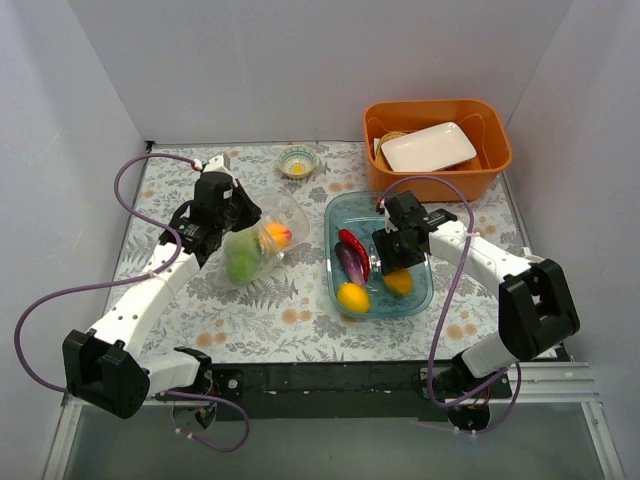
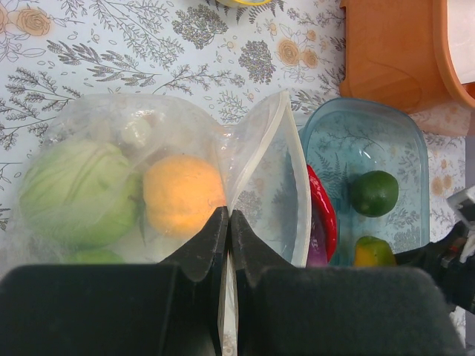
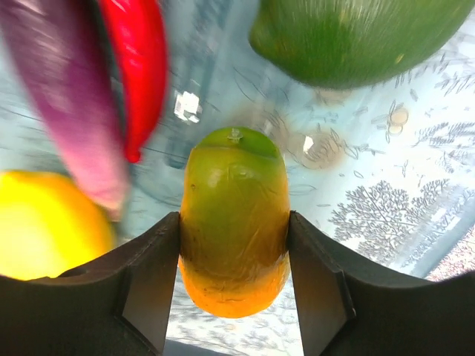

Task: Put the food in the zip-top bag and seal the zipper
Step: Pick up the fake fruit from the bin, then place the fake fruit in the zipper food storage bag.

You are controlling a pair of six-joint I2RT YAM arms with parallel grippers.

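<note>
Left of centre on table [image 1: 300,300]: bag [image 2: 263,185], mouth open toward tray [image 2: 364,141], zipper [image 2: 294,170] unsealed. Contents seen: cabbage [image 2: 78,193], peach [image 2: 182,194]. Left claw [image 2: 228,215] pressed together on bag edge at mouth. Right, in tray: chilli [image 3: 137,67], eggplant [image 3: 67,96], lemon [image 3: 44,222], lime [image 3: 356,37], mango [image 3: 234,185]. Right claw [image 3: 234,222] pinching mango; lifted or resting, cannot tell. Estimate: under half packed; five items and sealing left.
</note>
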